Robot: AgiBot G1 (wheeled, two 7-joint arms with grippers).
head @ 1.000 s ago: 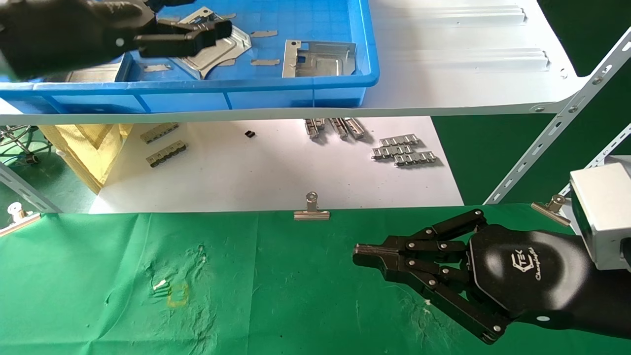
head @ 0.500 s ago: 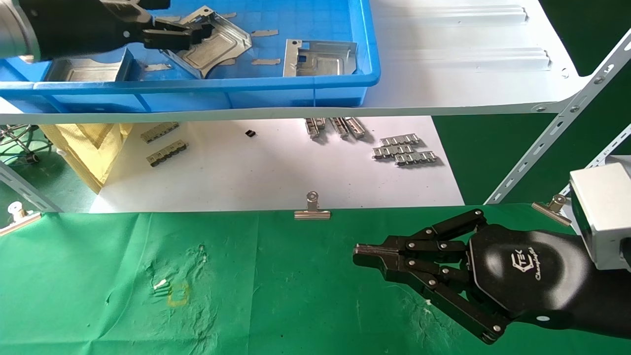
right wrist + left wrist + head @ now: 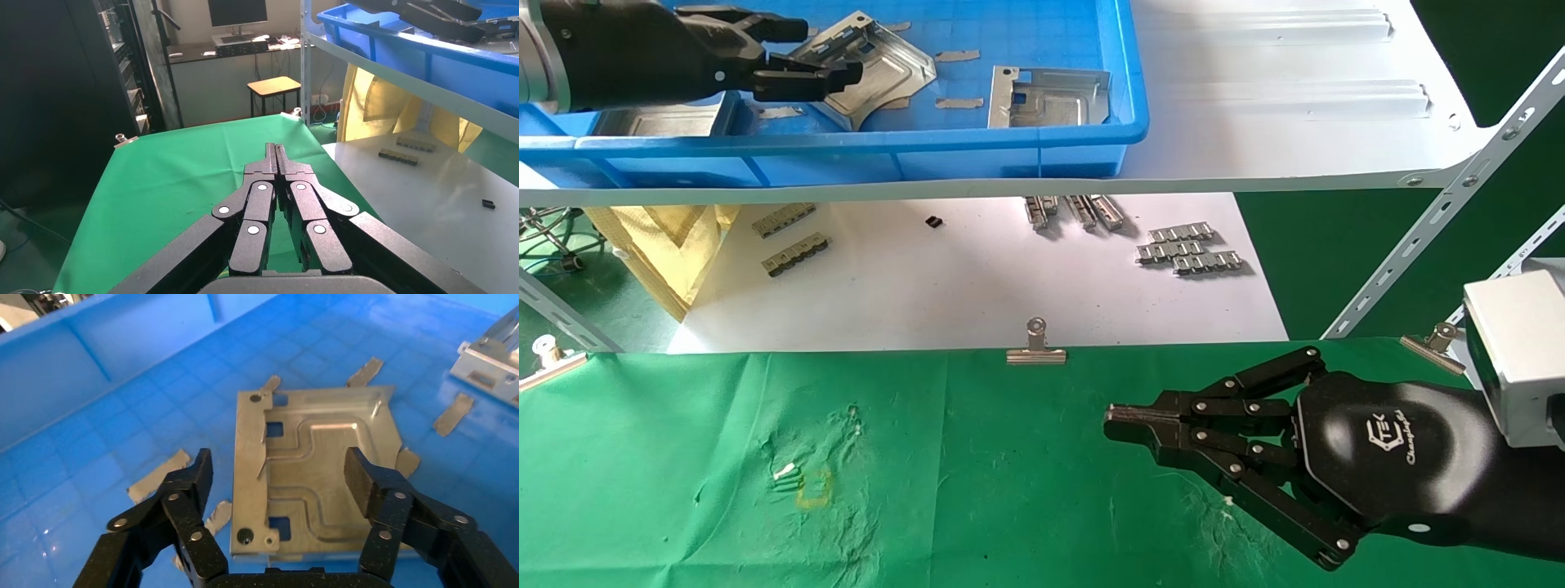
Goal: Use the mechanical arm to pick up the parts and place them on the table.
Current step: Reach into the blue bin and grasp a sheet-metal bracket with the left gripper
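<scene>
left gripper (image 3: 278, 471) is down in the blue bin (image 3: 1009, 151) on the shelf, fingers spread wide either side of a silver part (image 3: 312, 478) lying flat on the bin floor, not touching it; right gripper (image 3: 1124, 416) sits over the green table (image 3: 1009, 490), fingers pressed together, holding nothing

Light: bright, even | shadows: soft, under shelf (image 3: 1254, 155) | glare: tray (image 3: 122, 373) floor | focus: sharp
</scene>
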